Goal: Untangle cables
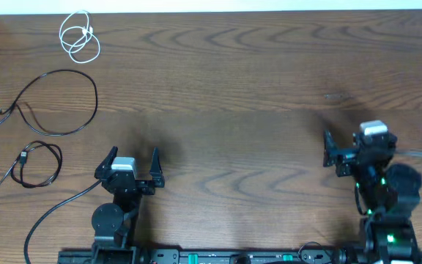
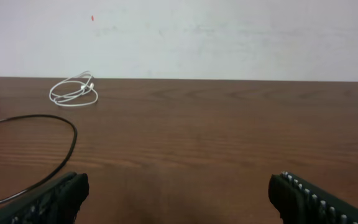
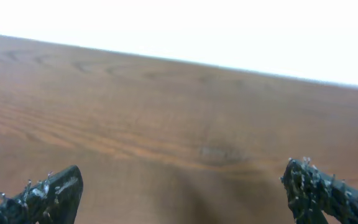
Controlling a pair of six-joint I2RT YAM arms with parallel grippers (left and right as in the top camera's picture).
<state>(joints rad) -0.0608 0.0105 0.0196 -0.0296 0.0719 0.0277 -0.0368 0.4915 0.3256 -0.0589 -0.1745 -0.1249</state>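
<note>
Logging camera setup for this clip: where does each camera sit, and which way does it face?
Overhead: above the brown wooden table, looking down; the left gripper and right gripper show.
Left wrist: low, facing the far wall; its open fingers frame the bottom.
Right wrist: low, tilted, facing bare table; its fingers show.
Shared: overhead and left wrist show the coiled white cable.

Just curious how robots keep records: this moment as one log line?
white cable, large black cable, small black cable: separate, untouched | left gripper: open, empty | right gripper: open, empty
</note>
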